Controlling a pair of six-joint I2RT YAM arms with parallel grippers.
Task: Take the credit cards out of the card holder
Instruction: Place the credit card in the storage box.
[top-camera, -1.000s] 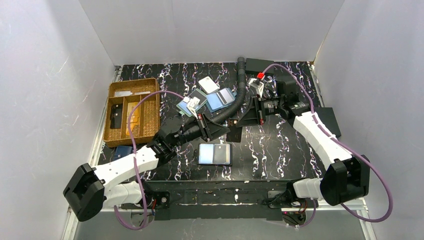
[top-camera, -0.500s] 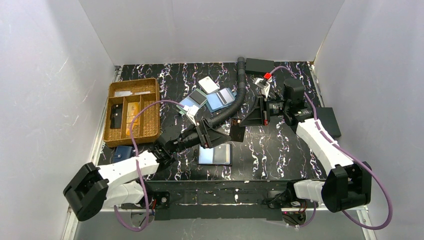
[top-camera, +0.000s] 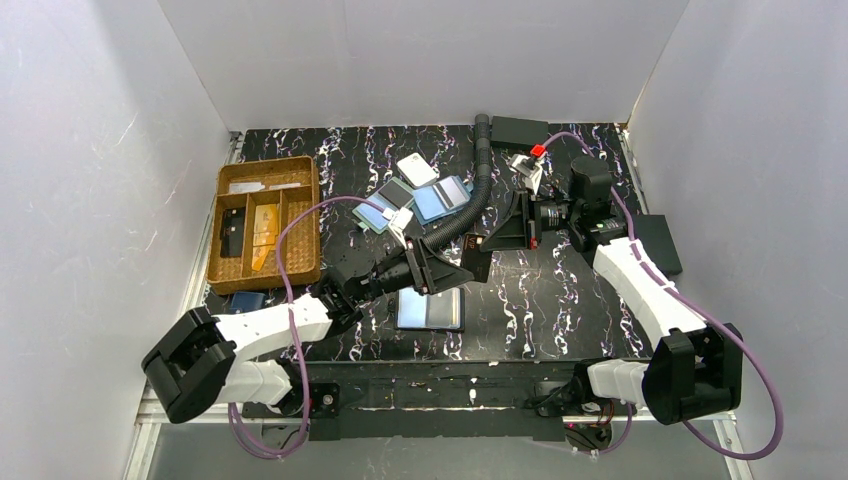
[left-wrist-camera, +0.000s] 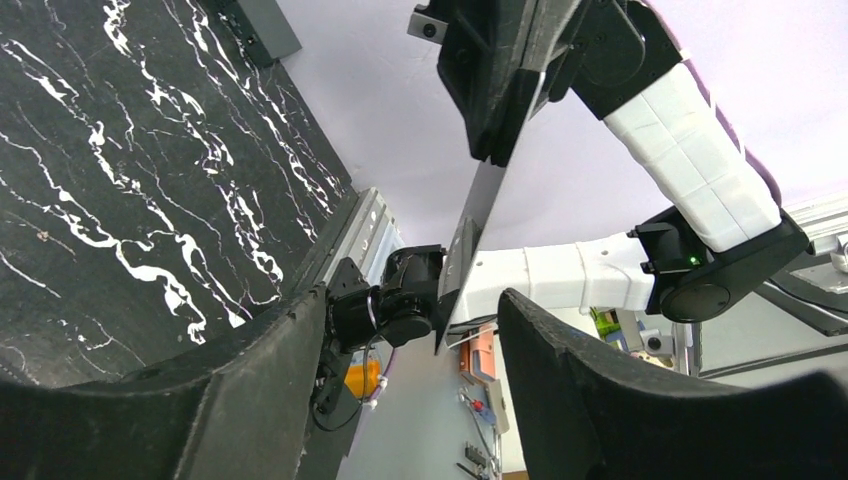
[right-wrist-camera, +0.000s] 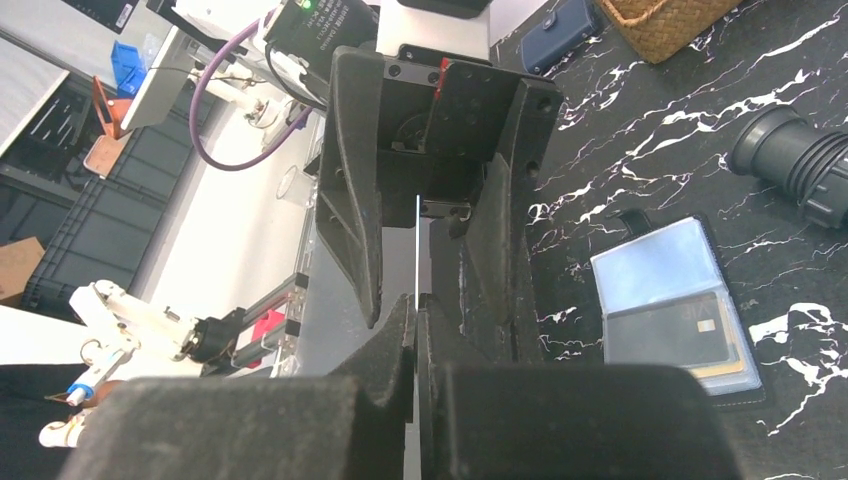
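Pinching a thin, flat card (left-wrist-camera: 478, 225), the right hand (right-wrist-camera: 415, 305) holds it inside the spread left hand (left-wrist-camera: 412, 295).

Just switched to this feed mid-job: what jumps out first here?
Mid-air over the black marbled table, the right gripper is shut on a thin dark card, held edge-on between the left gripper's open fingers. Beneath them, the black bifold card holder lies open, a grey card showing inside.

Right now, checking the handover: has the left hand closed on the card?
No, the fingers of the left hand stand apart on either side of the card, gaps showing.
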